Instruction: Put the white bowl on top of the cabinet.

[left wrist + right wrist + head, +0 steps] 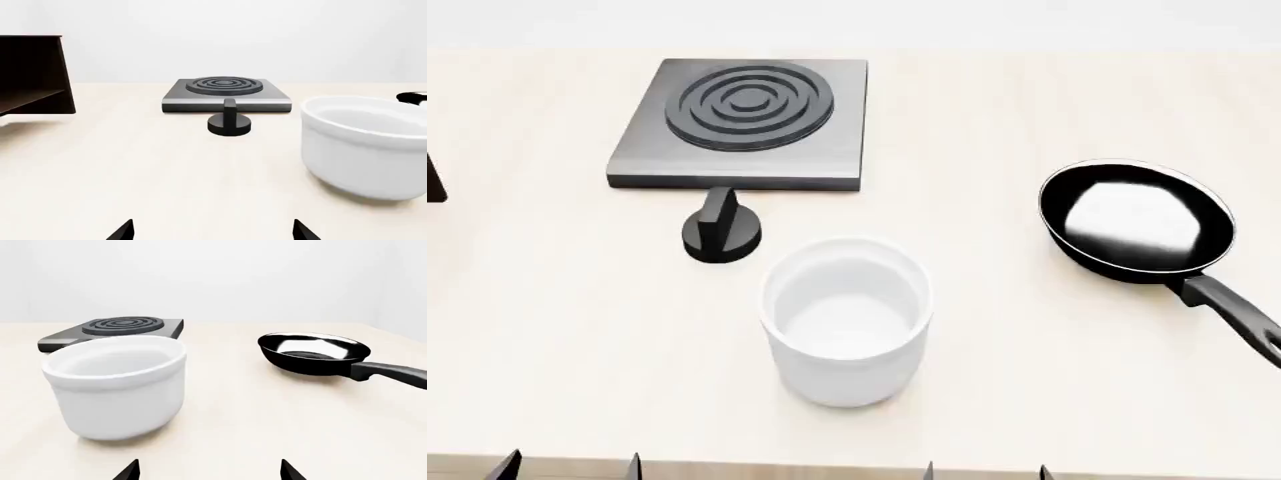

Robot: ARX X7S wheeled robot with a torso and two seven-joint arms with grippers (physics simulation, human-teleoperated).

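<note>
While both arms hang back at the near edge of the counter (547,340), nothing is gripped yet, so every risk lies ahead. Far left, cabinet (33,75) shows only as a dark sliver at the head view's edge; the left wrist view shows its dark side and an open recess, well apart from the bowl. Long carry, so a weak pinch could drop the load on the way, or the bowl could clip the cabinet's side if not lifted high enough. Left claw (212,231) is spread, only its two tips showing, empty, aimed at the stove knob (721,228) and grey stove plate (745,120) rather than at the bowl. A straight push forward would hit the knob. White bowl (846,318) stands upright and empty mid-counter, near the front edge, just beside the knob but apart from it. Glossy, near-straight walls: likely to slip in a rim pinch, or to tip or skid if a tip nudges the wall first. Right claw (208,471) is also spread and empty, with the bowl off to one side of its line. Black frying pan (1137,222) sits well apart to the right, handle (1234,312) pointing toward the near edge; a wide right-arm swing could catch it.
</note>
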